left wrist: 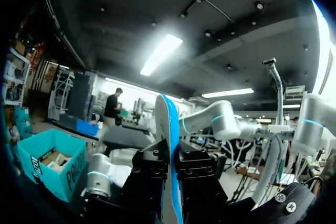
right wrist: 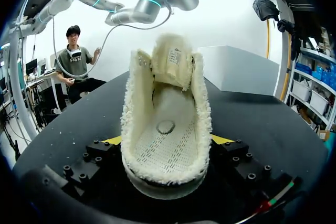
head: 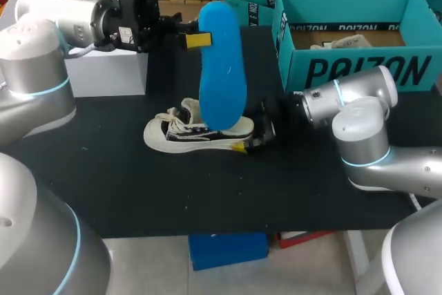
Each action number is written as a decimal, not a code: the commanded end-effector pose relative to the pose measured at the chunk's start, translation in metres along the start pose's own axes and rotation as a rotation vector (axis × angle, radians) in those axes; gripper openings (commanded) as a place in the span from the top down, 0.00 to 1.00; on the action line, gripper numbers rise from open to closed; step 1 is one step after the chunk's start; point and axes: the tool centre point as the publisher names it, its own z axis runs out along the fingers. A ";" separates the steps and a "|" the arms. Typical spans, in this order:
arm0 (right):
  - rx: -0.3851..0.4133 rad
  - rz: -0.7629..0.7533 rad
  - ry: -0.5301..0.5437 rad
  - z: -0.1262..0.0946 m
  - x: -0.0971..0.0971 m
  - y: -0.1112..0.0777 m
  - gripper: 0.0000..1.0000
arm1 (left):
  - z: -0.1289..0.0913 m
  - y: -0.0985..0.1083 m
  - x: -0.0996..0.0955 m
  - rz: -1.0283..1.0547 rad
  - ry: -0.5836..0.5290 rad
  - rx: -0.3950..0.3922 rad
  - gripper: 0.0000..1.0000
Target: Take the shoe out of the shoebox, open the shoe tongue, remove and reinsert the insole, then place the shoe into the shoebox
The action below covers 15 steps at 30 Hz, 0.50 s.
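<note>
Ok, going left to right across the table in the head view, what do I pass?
White box → shoe → right tool at the shoe's heel → teal shoebox. The blue insole in the left tool overlaps the shoe, so I skip both.

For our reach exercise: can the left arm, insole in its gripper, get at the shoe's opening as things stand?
Probably yes: the left gripper holds the insole over the shoe, whose opening lies bare, tongue lifted; the right gripper clamps only the heel.
</note>
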 end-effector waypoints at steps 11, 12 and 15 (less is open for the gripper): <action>0.002 0.001 -0.001 0.001 0.000 -0.002 1.00 | 0.007 -0.030 0.011 0.010 -0.065 -0.013 1.00; 0.002 0.001 -0.001 0.001 0.000 -0.002 1.00 | 0.007 -0.032 0.012 0.013 -0.071 -0.015 1.00; 0.002 0.001 -0.001 0.001 0.000 -0.002 1.00 | 0.008 -0.035 0.014 0.016 -0.081 -0.013 1.00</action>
